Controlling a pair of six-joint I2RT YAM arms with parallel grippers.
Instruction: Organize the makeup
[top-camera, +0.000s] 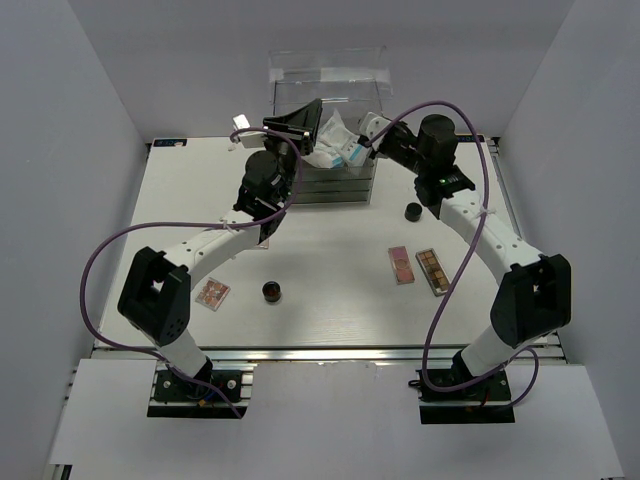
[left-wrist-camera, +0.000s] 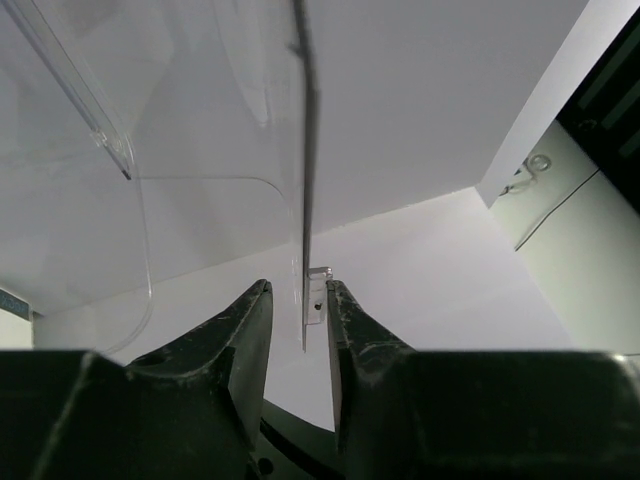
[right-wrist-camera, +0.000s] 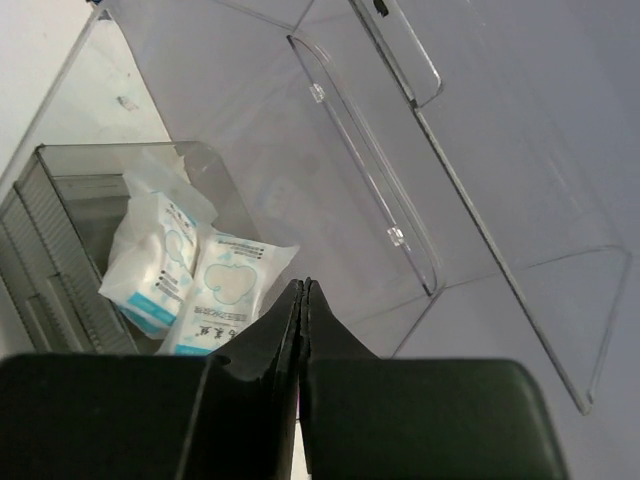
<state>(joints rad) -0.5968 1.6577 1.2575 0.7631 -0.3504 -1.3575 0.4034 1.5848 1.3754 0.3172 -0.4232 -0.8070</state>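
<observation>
Right gripper (right-wrist-camera: 303, 287) pinched together near packets (right-wrist-camera: 215, 300) with unreadable print; left gripper (left-wrist-camera: 298, 288) straddles clear panel (left-wrist-camera: 308, 150), grip unclear.

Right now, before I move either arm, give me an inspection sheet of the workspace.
Surface: white table, mostly bare.
Job's things: white-blue packets in the acrylic box; loose on the table are a black cylinder, pink palette, multicolour palette, small brownish palette and dark jar.
Clutter: none seen.
Grippers: left gripper straddles the clear lid edge, grip unclear; right gripper shut, empty, above the packets.
Cables: purple cables loop off both arms.
Surroundings: white walls.
</observation>
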